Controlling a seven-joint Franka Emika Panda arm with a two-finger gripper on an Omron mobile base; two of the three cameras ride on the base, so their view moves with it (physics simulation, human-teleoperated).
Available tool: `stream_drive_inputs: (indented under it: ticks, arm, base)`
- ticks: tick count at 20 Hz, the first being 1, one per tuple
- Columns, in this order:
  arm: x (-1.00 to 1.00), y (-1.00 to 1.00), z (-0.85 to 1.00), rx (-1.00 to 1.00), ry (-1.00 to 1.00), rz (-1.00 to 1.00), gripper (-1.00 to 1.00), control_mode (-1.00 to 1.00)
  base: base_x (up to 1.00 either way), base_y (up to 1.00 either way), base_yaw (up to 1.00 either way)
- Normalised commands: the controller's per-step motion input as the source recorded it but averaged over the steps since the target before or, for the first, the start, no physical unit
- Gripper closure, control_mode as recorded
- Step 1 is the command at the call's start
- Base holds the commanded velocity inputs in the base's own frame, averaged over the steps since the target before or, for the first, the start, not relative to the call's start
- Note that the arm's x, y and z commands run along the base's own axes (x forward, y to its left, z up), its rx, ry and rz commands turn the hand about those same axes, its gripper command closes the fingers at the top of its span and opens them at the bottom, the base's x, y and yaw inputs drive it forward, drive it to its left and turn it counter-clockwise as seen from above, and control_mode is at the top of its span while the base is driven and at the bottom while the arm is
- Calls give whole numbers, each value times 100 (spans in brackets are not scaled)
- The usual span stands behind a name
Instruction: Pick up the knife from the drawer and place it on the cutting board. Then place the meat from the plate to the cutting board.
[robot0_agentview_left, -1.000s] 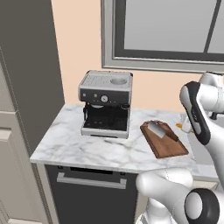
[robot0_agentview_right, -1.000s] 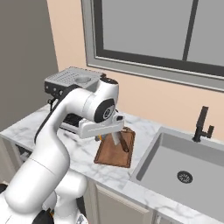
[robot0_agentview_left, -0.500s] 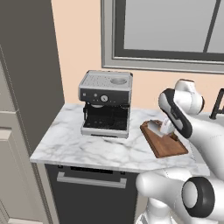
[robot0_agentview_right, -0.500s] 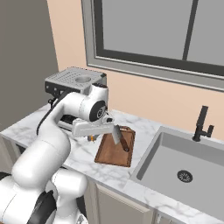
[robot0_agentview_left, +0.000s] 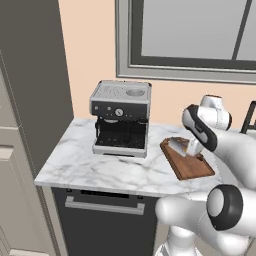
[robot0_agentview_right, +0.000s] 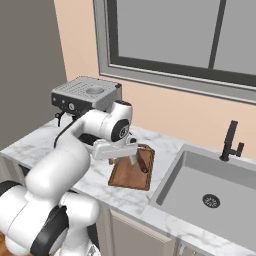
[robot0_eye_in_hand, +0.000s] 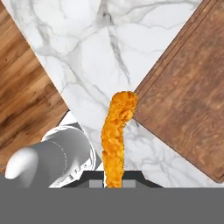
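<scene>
My gripper (robot0_eye_in_hand: 114, 176) is shut on the meat (robot0_eye_in_hand: 117, 134), a long orange piece that hangs from the finger tips. It hangs over the marble right beside the edge of the reddish-brown cutting board (robot0_eye_in_hand: 188, 100). In the right base view the gripper (robot0_agentview_right: 118, 159) hovers at the left edge of the cutting board (robot0_agentview_right: 131, 175). The knife (robot0_agentview_right: 141, 161) lies on the board, with its dark handle toward the sink. The left base view has the knife (robot0_agentview_left: 176, 145) with its grey blade on the cutting board (robot0_agentview_left: 192, 167). The plate and the drawer are out of view.
A coffee machine (robot0_agentview_left: 121, 117) stands on the marble counter (robot0_agentview_left: 95, 167) to the left of the board. A sink (robot0_agentview_right: 210, 187) with a dark faucet (robot0_agentview_right: 230, 141) lies to the right of the board. A window runs along the wall behind.
The arm has swung in from the right and lowered the hand to the board's left edge, with the meat in the gripper throughout.
</scene>
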Motion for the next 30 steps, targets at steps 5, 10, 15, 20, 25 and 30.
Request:
stream_drive_inputs:
  ticks: [5, 10, 15, 20, 25, 30]
  arm:
    - [2, -21, -24, 0, 0, 4, 100, -100]
    - [0, -1, -40, 0, 0, 3, 100, -100]
    - [19, 0, -35, 0, 0, 2, 100, -100]
    - [31, 0, -35, 0, 0, 2, 100, -100]
    - [38, -1, -31, 0, 0, 1, 100, -100]
    - [42, -4, -30, 0, 0, 4, 100, -100]
  base:
    - [0, 0, 0]
    - [0, 0, 0]
    - [0, 0, 0]
    - [0, 0, 0]
    - [0, 0, 0]
    - [0, 0, 0]
